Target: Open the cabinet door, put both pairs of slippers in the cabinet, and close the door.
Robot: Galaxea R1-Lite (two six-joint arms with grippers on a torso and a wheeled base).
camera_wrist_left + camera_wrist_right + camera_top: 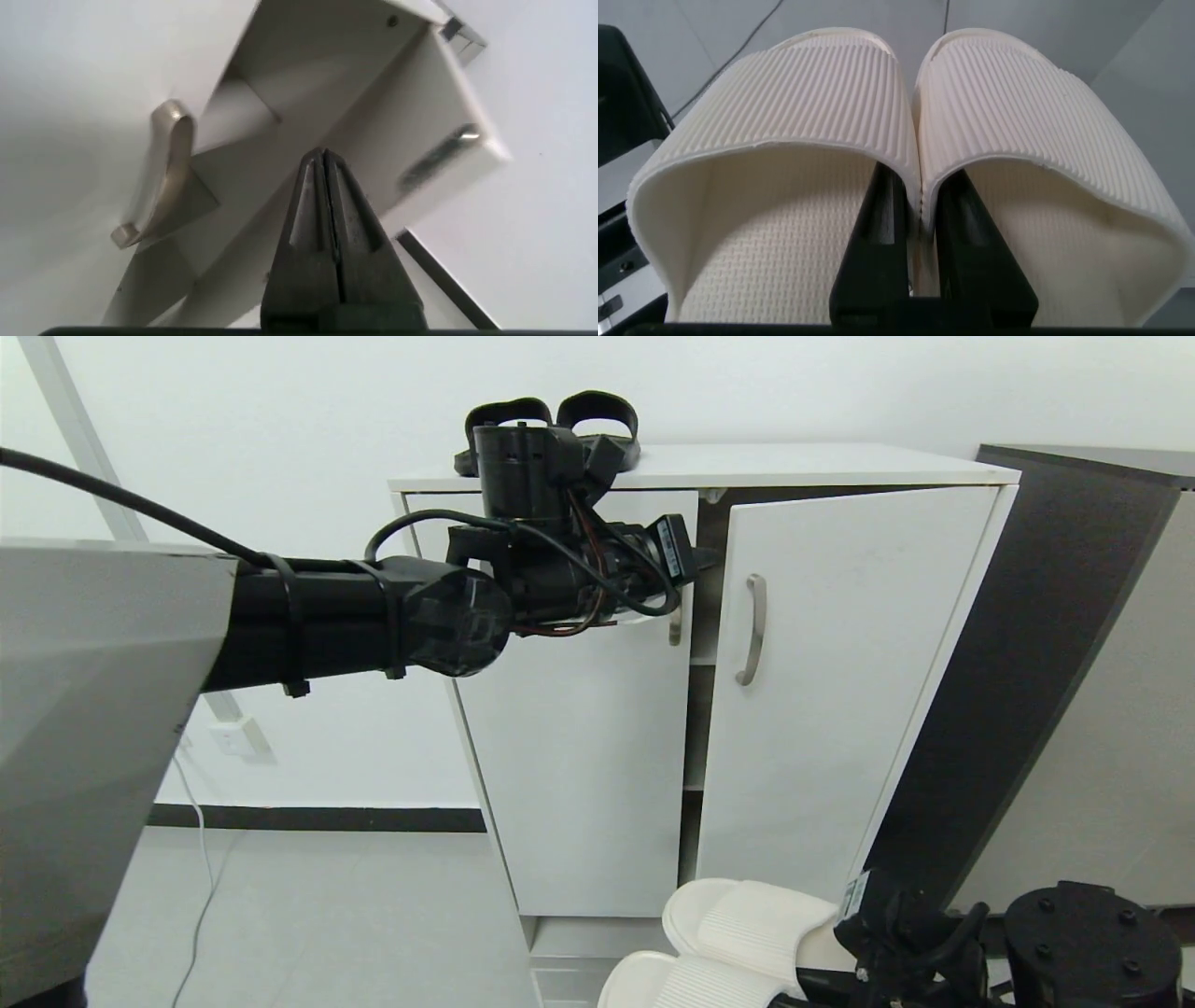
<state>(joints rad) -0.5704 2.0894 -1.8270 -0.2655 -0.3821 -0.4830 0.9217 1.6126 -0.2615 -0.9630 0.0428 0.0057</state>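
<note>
The white cabinet point(840, 476) has two doors with a dark gap between them. The left door point(579, 756) looks shut. My left gripper point(324, 166) is shut on nothing, its tips at the inner edge of the left door beside that door's handle point(161, 173). In the head view the left gripper point(702, 560) hides most of that handle. A black pair of slippers point(597, 409) lies on the cabinet top. My right gripper point(920, 201) is shut on the white slippers point(831, 103), pinching their inner sides together, low in front of the cabinet point(738, 924).
The right door point(840, 709) is slightly ajar, with its handle point(752, 630) free. A dark grey panel point(1046, 663) stands against the cabinet's right side. A wall socket and cable point(233, 737) sit low on the wall at left, above bare floor point(327, 915).
</note>
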